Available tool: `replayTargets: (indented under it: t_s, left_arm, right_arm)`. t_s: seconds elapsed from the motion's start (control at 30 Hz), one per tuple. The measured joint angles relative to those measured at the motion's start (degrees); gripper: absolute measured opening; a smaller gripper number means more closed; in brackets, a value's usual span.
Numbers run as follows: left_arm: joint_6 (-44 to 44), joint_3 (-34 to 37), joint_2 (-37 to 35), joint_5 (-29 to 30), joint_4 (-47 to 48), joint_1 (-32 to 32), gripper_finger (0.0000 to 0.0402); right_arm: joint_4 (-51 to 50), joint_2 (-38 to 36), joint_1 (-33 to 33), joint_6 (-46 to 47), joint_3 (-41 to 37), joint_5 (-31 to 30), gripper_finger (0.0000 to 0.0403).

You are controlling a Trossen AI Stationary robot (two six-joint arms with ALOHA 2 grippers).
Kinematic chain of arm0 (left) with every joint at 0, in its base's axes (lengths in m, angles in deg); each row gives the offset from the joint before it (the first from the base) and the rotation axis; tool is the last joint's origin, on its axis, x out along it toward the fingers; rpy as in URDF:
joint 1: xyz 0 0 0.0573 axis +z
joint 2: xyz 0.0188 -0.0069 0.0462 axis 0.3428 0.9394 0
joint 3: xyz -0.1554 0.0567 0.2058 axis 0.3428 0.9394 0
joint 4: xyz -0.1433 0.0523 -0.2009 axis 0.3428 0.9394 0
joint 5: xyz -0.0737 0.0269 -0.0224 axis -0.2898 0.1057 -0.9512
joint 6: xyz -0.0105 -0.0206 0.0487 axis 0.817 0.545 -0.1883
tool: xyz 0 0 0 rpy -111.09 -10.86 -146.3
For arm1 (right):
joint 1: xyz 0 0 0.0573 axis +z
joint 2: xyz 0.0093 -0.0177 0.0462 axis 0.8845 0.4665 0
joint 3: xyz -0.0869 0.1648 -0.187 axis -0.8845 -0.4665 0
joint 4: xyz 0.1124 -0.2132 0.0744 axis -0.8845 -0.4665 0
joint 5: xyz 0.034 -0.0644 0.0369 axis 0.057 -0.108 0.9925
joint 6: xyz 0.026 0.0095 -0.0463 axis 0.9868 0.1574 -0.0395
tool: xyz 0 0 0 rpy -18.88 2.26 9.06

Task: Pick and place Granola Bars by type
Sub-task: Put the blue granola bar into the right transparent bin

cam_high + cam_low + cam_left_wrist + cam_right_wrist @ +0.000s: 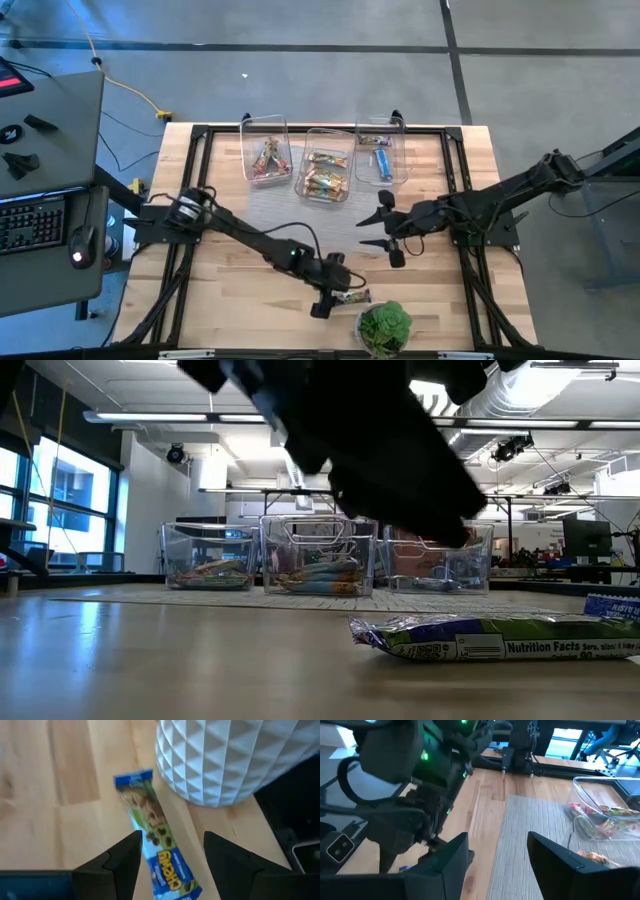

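The left gripper (170, 852), its fingers apart, hovers over the granola bar (152, 842) lying flat on the surface (65, 785); it looks light, crinkly and slippery, so I would pinch across its narrow middle.

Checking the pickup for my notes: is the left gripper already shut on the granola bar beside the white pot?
No. The left gripper hovers open above the granola bar, its fingers apart on either side, not pinching it.

A lab or workshop — exposed ceiling ducts (520, 390), strip lights (250, 418), a keyboard desk (40, 180) beside the rig.
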Motion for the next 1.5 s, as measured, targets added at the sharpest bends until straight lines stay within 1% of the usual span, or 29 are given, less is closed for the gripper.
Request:
replayTargets:
  t_s: [0.13, 0.27, 0.4, 0.57, 0.73, 1.03, 1.17, 1.23, 1.33, 1.37, 1.43, 1.5]
  left_arm:
    - [-1.7, 0.6, 2.5, -1.0, -1.2, -0.1, 0.0207]
    - [-3.2, 0.6, 5.6, -0.1, -1.6, 0.0, 0.0207]
    - [-3.4, 0.4, 6.3, 3.0, -0.6, -0.1, 0.0207]
    - [-4.3, 0.4, 5.9, 8.4, 1.6, 0.2, 0.0207]
    - [-4.9, 0.4, 5.7, 6.9, 3.8, 2.3, 0.0207]
    - [-4.7, 0.4, 4.8, 6.7, 12.6, 7.1, 0.0207]
    - [-5.0, 0.6, 2.9, 5.7, 15.4, 9.1, 0.0207]
    - [-6.2, 0.9, 1.5, 5.9, 16.4, 9.8, 0.0207]
    - [-8.7, 1.2, -0.7, 8.5, 18.1, 10.8, 0.0207]
    - [-9.0, 1.2, -1.5, 9.5, 18.1, 11.3, 0.0207]
    - [-8.5, 1.0, -3.2, 11.5, 19.3, 12.5, 0.0207]
    - [-7.7, 0.8, -4.0, 11.6, 19.5, 13.8, 0.0207]
  right_arm:
    - [-0.5, 0.0, 0.1, 0.0, 0.0, 0.0, 0.0188]
    - [-0.6, 0.0, 0.1, 0.0, 0.0, 0.0, 0.0188]
    - [-0.6, 0.0, 0.1, 0.0, 0.0, 0.0, 0.0188]
    - [-0.5, 0.0, 0.1, 0.0, 0.0, 0.0, 0.0188]
    - [-0.5, 0.0, 0.1, 0.0, 0.0, 0.0, 0.0188]
    - [-0.4, 0.1, 0.1, 0.1, 0.0, 0.0, 0.0188]
    - [-1.9, 0.1, 0.1, 3.3, 0.0, 0.0, 0.0188]
    - [-4.1, 0.8, 0.1, 4.9, 0.0, -1.0, 0.0188]
    - [-6.9, 3.3, 0.3, 6.4, 0.0, -4.8, 0.0188]
    - [-7.0, 4.6, 0.4, 7.2, 0.0, -6.0, 0.0188]
    - [-6.8, 7.9, 0.3, 8.7, 0.0, -6.4, 0.0188]
    - [-6.5, 12.1, 0.3, 9.0, 0.0, -6.3, 0.0188]
